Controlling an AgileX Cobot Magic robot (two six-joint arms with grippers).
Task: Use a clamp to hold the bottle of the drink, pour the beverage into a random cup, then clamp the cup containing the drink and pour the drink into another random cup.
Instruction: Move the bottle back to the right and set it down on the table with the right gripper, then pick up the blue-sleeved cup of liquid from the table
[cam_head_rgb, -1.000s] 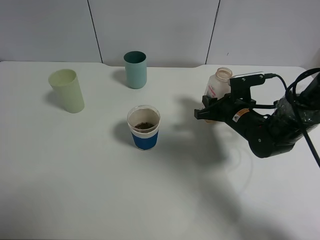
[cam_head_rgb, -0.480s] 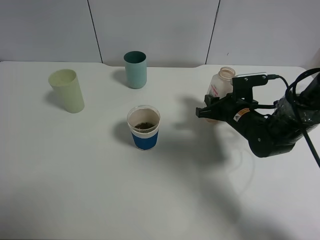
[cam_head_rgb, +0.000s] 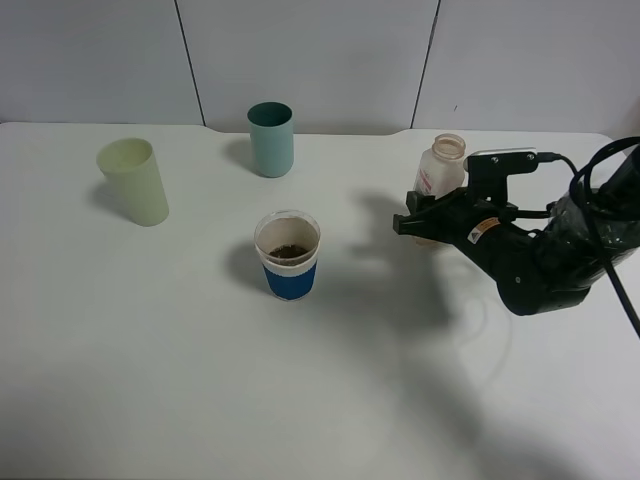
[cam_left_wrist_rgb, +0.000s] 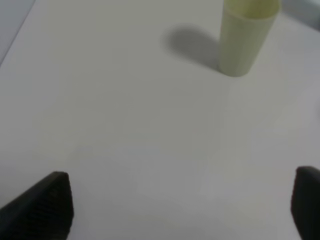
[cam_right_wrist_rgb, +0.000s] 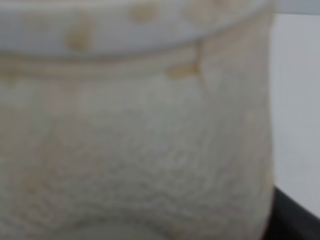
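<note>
**Bottle straighter at the right rear, right claw in front of it**

Against a second ago, I see the bottle (cam_head_rgb: 443, 165) standing straighter and a touch further right; the cups have not moved. My right claw (cam_head_rgb: 408, 218) sits in front of its lower part. That wrist camera is filled by the bottle wall, so I cannot tell whether the jaws touch it or stand off it. My left claw (cam_left_wrist_rgb: 175, 210) gapes wide with nothing in it, near the yellow-green tumbler (cam_left_wrist_rgb: 247, 40). The blue-banded cup (cam_head_rgb: 288, 270) at mid-table holds brown beverage (cam_head_rgb: 290, 249). The table (cam_head_rgb: 200, 380) is plain white, with a teal tumbler (cam_head_rgb: 270, 140) at its back edge, before pale wall panels (cam_head_rgb: 300, 50) with dark seams
</note>
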